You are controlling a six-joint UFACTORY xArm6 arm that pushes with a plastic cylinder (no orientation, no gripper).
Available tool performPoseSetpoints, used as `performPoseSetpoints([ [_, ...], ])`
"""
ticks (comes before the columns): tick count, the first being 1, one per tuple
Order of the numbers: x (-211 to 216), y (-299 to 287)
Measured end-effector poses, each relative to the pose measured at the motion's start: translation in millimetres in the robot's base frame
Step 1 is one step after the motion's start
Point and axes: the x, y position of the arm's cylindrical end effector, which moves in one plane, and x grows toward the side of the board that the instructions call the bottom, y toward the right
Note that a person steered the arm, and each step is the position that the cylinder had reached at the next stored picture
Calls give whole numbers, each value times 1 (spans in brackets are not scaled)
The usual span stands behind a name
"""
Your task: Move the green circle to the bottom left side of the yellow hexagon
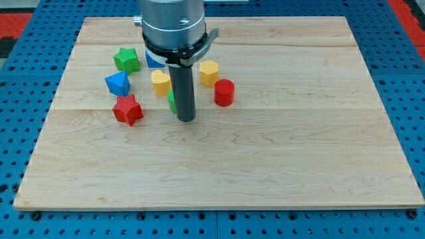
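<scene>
1. The green circle block [171,101] shows only as a sliver, mostly hidden behind the dark rod, just at 9 o'clock of my tip [186,121] and seemingly touching the rod.
2. There is no pincer on this arm, so it has no open or closed state.
3. The yellow hexagon block [209,72] lies at 1 o'clock of the green circle.
4. The yellow heart block [160,81] sits at 11 o'clock and the red cylinder block [224,92] at 3 o'clock.
5. All rest on the pale wooden bench [279,146].
</scene>
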Motion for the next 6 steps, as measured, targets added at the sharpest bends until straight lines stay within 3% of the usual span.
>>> performPoseSetpoints([
  [1,-2,-35],
  [4,-38,-6],
  [5,-10,-1],
  [6,-12,35],
])
